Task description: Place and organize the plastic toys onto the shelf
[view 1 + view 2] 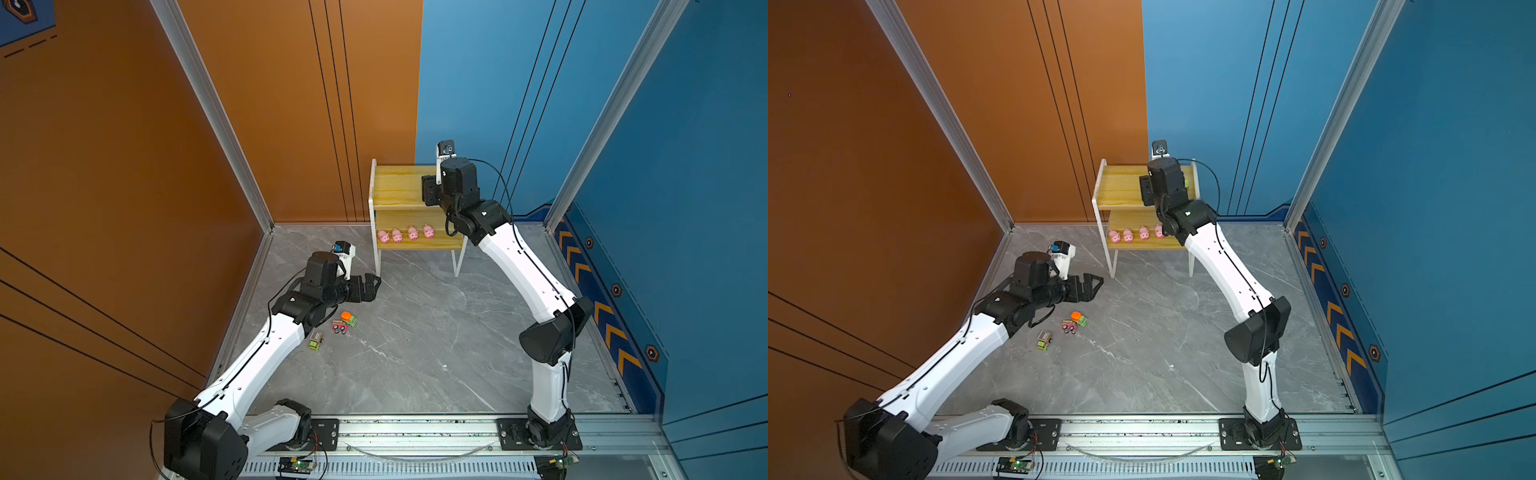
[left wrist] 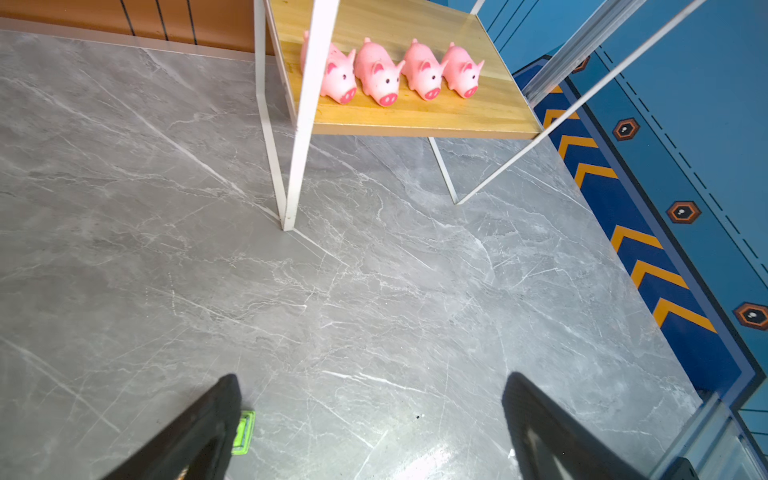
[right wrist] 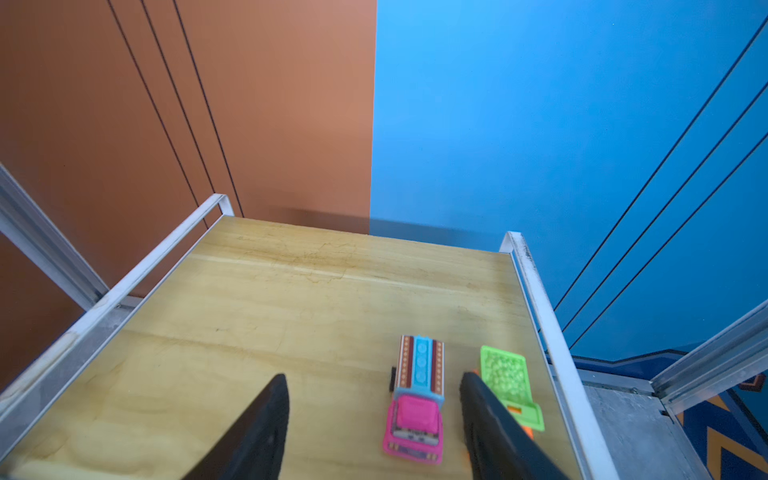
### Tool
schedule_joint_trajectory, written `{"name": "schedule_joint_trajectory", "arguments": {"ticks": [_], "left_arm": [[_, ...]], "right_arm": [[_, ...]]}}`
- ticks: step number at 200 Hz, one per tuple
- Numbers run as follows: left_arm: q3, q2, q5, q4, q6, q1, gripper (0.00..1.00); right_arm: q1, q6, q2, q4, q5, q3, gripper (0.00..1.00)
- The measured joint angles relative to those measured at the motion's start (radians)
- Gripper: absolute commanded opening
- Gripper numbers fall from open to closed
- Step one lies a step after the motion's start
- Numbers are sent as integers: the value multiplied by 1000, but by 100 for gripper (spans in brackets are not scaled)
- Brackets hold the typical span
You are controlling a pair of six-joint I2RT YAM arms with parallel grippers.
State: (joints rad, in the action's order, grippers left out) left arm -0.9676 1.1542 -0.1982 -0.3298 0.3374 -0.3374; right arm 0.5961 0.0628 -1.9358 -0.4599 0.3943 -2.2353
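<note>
— On the upper board point(image 3: 291, 299) of the shelf point(image 1: 399, 187), near the upper middle of a top view, what is the right end effector point(image 3: 374, 378) doing?

— Its jaws stand apart and hold nothing. The pink truck point(image 3: 415, 411) stands on its wheels between them with a gap at each side, so I judge it as set down.

— Why exactly there?

— It is just beside the green truck point(image 3: 505, 376) and parallel to it (a row seems to be the plan). One finger point(image 3: 490, 424) reaches into the narrow space between the two trucks, so drawing back calls for care.

— And the pigs?

— The four pink pigs point(image 2: 380, 77) are lined up on the lower board point(image 2: 415, 118), snouts toward the front edge. One kind per board, I think.

— What is left to do?

— Three trucks lie on the bench point(image 1: 415, 353), left of centre in both top views. There is an orange-topped truck point(image 1: 348, 319), a second pink truck point(image 1: 340, 327) close against it (touching or not, I cannot tell), and a yellowish truck point(image 1: 316, 340) a little apart.

— The left end effector point(image 2: 370, 377)?

— It is wide open and empty. It hovers over the bench near those trucks, probably placed to pick one.
</note>
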Motion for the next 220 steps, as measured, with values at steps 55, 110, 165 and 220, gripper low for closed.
{"name": "schedule_joint_trajectory", "arguments": {"ticks": [55,110,165,220], "left_arm": [[0,9,44,-3,9,146,98],[0,85,71,-14,78,335,98],[0,154,48,-29,139,444,98],[-2,180,11,-31,177,477,99]], "right_arm": [[137,-99,439,254,-12,532,73],[330,-134,657,507,-153,1131,72],[433,-62,508,753,-274,1453,72],[433,32,221,1007,-356,1435,68]]}}
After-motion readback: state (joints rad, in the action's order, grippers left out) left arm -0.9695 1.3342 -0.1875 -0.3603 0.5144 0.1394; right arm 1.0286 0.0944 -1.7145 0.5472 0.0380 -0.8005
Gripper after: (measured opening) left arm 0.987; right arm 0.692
